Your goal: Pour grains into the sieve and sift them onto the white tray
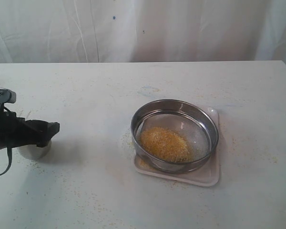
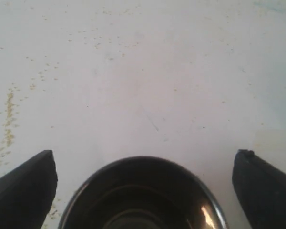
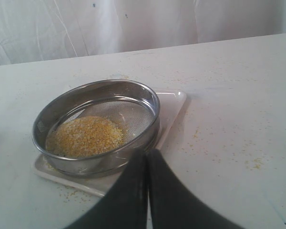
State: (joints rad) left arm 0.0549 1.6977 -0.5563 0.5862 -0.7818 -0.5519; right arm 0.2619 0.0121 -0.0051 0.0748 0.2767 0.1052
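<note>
The sieve sits on the white tray right of the table's middle, with a heap of golden grains on its mesh. At the left edge my left gripper hovers over a small steel cup. In the left wrist view that gripper is open, its fingers standing clear on either side of the cup. My right gripper is shut and empty, held up well away from the sieve, the grains and the tray. It does not show in the exterior view.
Loose grains are scattered on the white table around the tray and near the cup. A white curtain hangs behind the table's far edge.
</note>
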